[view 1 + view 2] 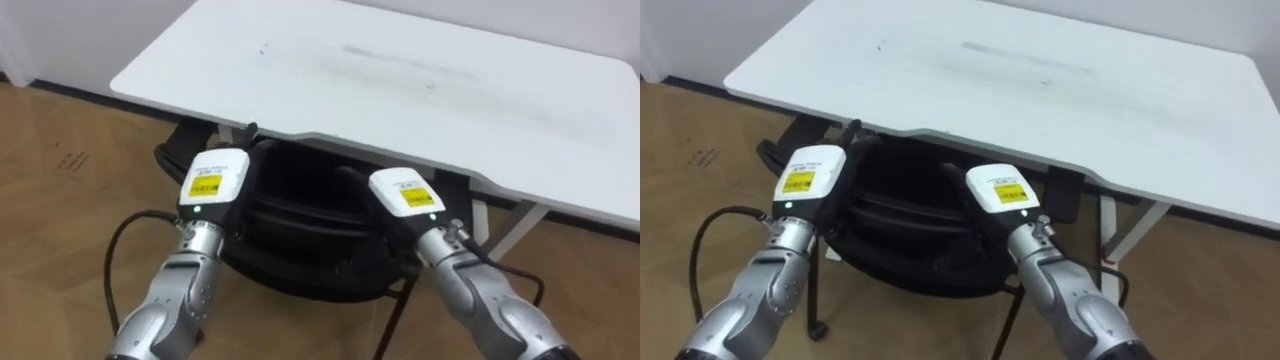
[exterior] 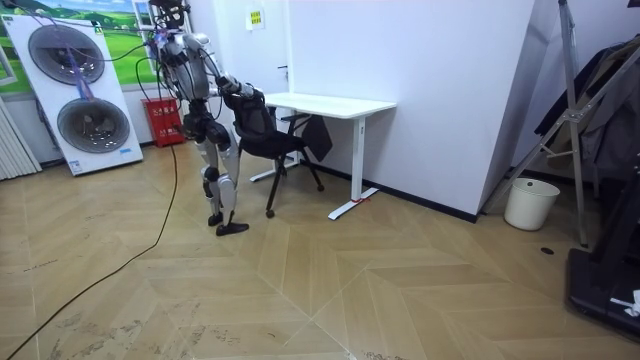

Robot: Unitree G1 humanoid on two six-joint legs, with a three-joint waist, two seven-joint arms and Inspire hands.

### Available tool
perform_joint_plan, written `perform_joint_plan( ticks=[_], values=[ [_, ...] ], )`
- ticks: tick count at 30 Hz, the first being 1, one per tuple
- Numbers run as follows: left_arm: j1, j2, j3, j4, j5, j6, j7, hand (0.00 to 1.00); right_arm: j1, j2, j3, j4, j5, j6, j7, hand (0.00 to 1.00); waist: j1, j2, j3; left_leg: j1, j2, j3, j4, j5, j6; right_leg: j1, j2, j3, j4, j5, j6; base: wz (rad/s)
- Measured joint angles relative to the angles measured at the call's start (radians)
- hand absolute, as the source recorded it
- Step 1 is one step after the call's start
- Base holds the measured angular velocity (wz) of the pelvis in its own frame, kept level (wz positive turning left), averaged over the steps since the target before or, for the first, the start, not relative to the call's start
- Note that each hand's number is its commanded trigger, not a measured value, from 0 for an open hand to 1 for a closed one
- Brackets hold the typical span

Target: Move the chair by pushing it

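Chair (image 1: 300,245), a black office one, stands directly ahead of both robot hands, with its backrest (image 1: 290,205) turned toward the robot and its front tucked under the near edge of the white bench (image 1: 400,80). The left robot hand (image 1: 212,185) is laid against the left part of the backrest's top, and the right robot hand (image 1: 405,195) against the right part, the two at about the same height and well apart from each other. Only the white back of each robot hand is visible, so I cannot tell whether either one grips the backrest or merely presses on it. The bench's edge lies just beyond the robot hands and a little above them. In the room view the robot stands upright behind the chair (image 2: 262,135) on the wooden floor (image 2: 300,280), arms reaching forward, with the bench (image 2: 330,103) on the far side of the chair from it.

Judged from this, the end of the push is the step in hand: the robot hands are at the backrest and the chair is partly under the bench, though how far cannot be read. The next move calls for letting go of the backrest and drawing both robot hands back
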Motion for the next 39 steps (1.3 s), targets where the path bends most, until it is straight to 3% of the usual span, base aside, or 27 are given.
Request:
perform_joint_plan(
  ticks=[2,4,6,7,9,10,11,12,13,14,16,17,18,20,22,23,24,26,27,29,30,32,35,39],
  values=[
    [0.022,0.002,0.048,-0.033,-0.045,-0.008,-0.014,0.0,0.027,-0.01,-0.063,-0.017,0.103,-0.035,0.02,0.0,-0.023,0.008,-0.0022,-0.004,0.0,0.005,0.0,0.004,0.007,0.0,0.001,0.0,-0.009,0.009,-0.004,0.02],
    [0.047,0.003,0.092,-0.064,-0.082,-0.02,-0.013,0.0,0.067,-0.02,-0.09,-0.044,0.198,-0.042,0.025,0.0,-0.041,0.008,-0.0025,-0.009,0.001,0.011,0.0,0.004,0.007,-0.001,0.004,-0.001,-0.015,0.017,-0.005,0.0],
    [0.07,0.001,0.173,-0.091,-0.089,-0.048,-0.009,0.0,0.123,-0.036,-0.159,-0.113,0.23,-0.064,0.033,0.0,-0.061,0.007,-0.0032,-0.008,0.001,0.015,0.0,0.004,0.01,-0.001,0.003,0.0,-0.015,0.019,-0.005,-0.03],
    [0.094,0.007,0.249,-0.131,-0.09,-0.056,-0.001,0.0,0.177,-0.066,-0.225,-0.205,0.247,-0.086,0.031,0.0,-0.073,0.008,-0.0032,-0.003,0.001,0.021,-0.002,0.003,0.012,0.001,0.003,0.009,-0.017,0.021,-0.003,-0.16],
    [0.13,0.032,0.348,-0.162,-0.127,-0.068,0.023,0.0,0.193,-0.082,-0.405,-0.298,0.369,-0.1,-0.041,0.0,-0.096,0.014,-0.0047,0.003,0.002,0.035,-0.003,-0.001,0.017,0.003,0.006,0.025,-0.023,0.026,0.0,-0.23],
    [0.145,0.047,0.393,-0.186,-0.141,-0.074,0.024,0.0,0.186,-0.104,-0.553,-0.342,0.448,-0.094,-0.117,0.0,-0.091,0.02,-0.0046,-0.002,0.006,0.044,-0.002,-0.003,0.019,0.001,0.01,0.034,-0.036,0.035,0.001,-0.22],
    [0.163,0.05,0.442,-0.233,-0.2,-0.094,0.061,0.0,0.174,-0.13,-0.697,-0.374,0.525,-0.097,-0.201,0.0,-0.092,0.024,-0.0033,-0.008,0.007,0.043,0.002,-0.007,0.021,0.0,0.015,0.038,-0.052,0.04,0.006,-0.16],
    [0.162,0.052,0.47,-0.259,-0.239,-0.109,0.089,0.0,0.171,-0.146,-0.761,-0.381,0.572,-0.105,-0.24,0.0,-0.09,0.029,-0.0006,-0.01,0.007,0.043,0.001,-0.009,0.022,-0.002,0.015,0.039,-0.056,0.038,0.012,-0.11],
    [0.162,0.063,0.539,-0.309,-0.332,-0.16,0.161,0.0,0.175,-0.173,-0.874,-0.39,0.658,-0.119,-0.305,0.0,-0.091,0.03,-0.0073,-0.009,0.006,0.046,0.0,-0.011,0.022,-0.003,0.016,0.044,-0.064,0.036,0.018,-0.11],
    [0.168,0.076,0.617,-0.36,-0.426,-0.206,0.236,0.0,0.2,-0.177,-0.971,-0.41,0.693,-0.134,-0.358,0.0,-0.093,0.034,-0.0188,-0.005,0.005,0.046,-0.001,-0.019,0.021,-0.002,0.017,0.049,-0.064,0.035,0.021,-0.14],
    [0.19,0.081,0.745,-0.424,-0.557,-0.253,0.336,0.0,0.247,-0.177,-1.07,-0.42,0.759,-0.164,-0.426,0.0,-0.1,0.037,-0.0308,0.019,0.006,0.073,-0.014,-0.027,0.02,0.007,0.018,0.074,-0.063,0.037,0.017,-0.32],
    [0.206,0.083,0.814,-0.427,-0.648,-0.283,0.395,0.0,0.273,-0.176,-1.114,-0.423,0.813,-0.17,-0.467,0.0,-0.106,0.05,-0.0275,0.041,0.005,0.083,-0.025,-0.033,0.021,0.019,0.018,0.086,-0.064,0.036,0.019,-0.36],
    [0.216,0.083,0.844,-0.418,-0.687,-0.291,0.416,0.0,0.286,-0.174,-1.133,-0.423,0.833,-0.169,-0.489,0.0,-0.113,0.05,-0.0245,0.048,0.004,0.085,-0.027,-0.036,0.022,0.024,0.019,0.089,-0.063,0.034,0.021,-0.29],
    [0.281,0.079,0.912,-0.386,-0.827,-0.293,0.473,0.0,0.356,-0.154,-1.194,-0.42,0.952,-0.165,-0.553,0.0,-0.117,0.067,-0.0255,0.082,0.002,0.107,-0.049,-0.042,0.021,0.032,0.02,0.119,-0.059,0.024,0.027,-0.29],
    [0.35,0.061,0.946,-0.382,-0.921,-0.292,0.493,0.0,0.416,-0.117,-1.237,-0.413,1.029,-0.157,-0.58,0.0,-0.122,0.064,-0.0235,0.088,0.001,0.114,-0.049,-0.051,0.018,0.033,0.018,0.124,-0.048,0.013,0.029,-0.15],
    [0.398,0.044,0.955,-0.37,-0.973,-0.291,0.503,0.0,0.455,-0.077,-1.259,-0.399,1.047,-0.159,-0.595,0.0,-0.124,0.057,-0.0233,0.088,0.002,0.115,-0.047,-0.056,0.016,0.032,0.019,0.127,-0.046,0.008,0.028,-0.08],
    [0.422,0.033,0.958,-0.361,-1.012,-0.292,0.505,0.0,0.472,-0.06,-1.261,-0.391,1.073,-0.158,-0.6,0.0,-0.123,0.055,-0.0226,0.088,0.002,0.121,-0.047,-0.058,0.015,0.031,0.02,0.131,-0.046,0.007,0.028,-0.15],
    [0.481,-0.006,0.942,-0.244,-1.166,-0.288,0.508,0.0,0.537,0.003,-1.24,-0.344,1.178,-0.154,-0.615,0.0,-0.119,0.051,-0.0184,0.088,0.003,0.126,-0.049,-0.064,0.013,0.028,0.029,0.174,-0.048,0.006,0.027,-0.1],
    [0.488,-0.01,0.925,-0.201,-1.208,-0.284,0.507,0.0,0.555,0.019,-1.227,-0.322,1.204,-0.149,-0.613,0.0,-0.117,0.05,-0.0183,0.089,0.003,0.125,-0.05,-0.064,0.013,0.028,0.031,0.192,-0.048,0.005,0.026,0.04],
    [0.515,-0.024,0.849,-0.024,-1.36,-0.259,0.475,0.0,0.59,0.065,-1.16,-0.154,1.303,-0.112,-0.581,0.0,-0.113,0.047,-0.0147,0.089,0.003,0.125,-0.049,-0.071,0.013,0.026,0.033,0.221,-0.049,0.002,0.027,0.0],
    [0.529,-0.03,0.831,0.016,-1.391,-0.25,0.462,0.0,0.597,0.076,-1.142,-0.111,1.328,-0.101,-0.567,0.0,-0.112,0.047,-0.0154,0.088,0.003,0.125,-0.049,-0.072,0.013,0.025,0.032,0.224,-0.05,0.001,0.028,0.05],
    [0.547,-0.053,0.735,0.208,-1.466,-0.234,0.379,0.0,0.619,0.128,-1.072,0.09,1.398,-0.072,-0.482,0.0,-0.112,0.048,-0.0164,0.082,0.001,0.118,-0.04,-0.081,0.019,0.027,0.026,0.237,-0.051,-0.005,0.032,0.11],
    [0.568,-0.074,0.68,0.411,-1.482,-0.198,0.253,0.0,0.599,0.144,-1.009,0.394,1.429,-0.031,-0.365,0.0,-0.114,0.058,-0.0194,0.085,-0.001,0.116,-0.021,-0.103,0.023,0.038,0.031,0.265,-0.05,-0.01,0.04,0.02],
    [0.572,-0.085,0.613,0.591,-1.437,-0.164,0.115,0.0,0.592,0.146,-0.902,0.64,1.404,0.002,-0.221,0.0,-0.115,0.079,-0.0187,0.091,-0.011,0.098,-0.016,-0.112,0.029,0.05,0.028,0.316,-0.047,-0.015,0.049,0.12]
  ],
)
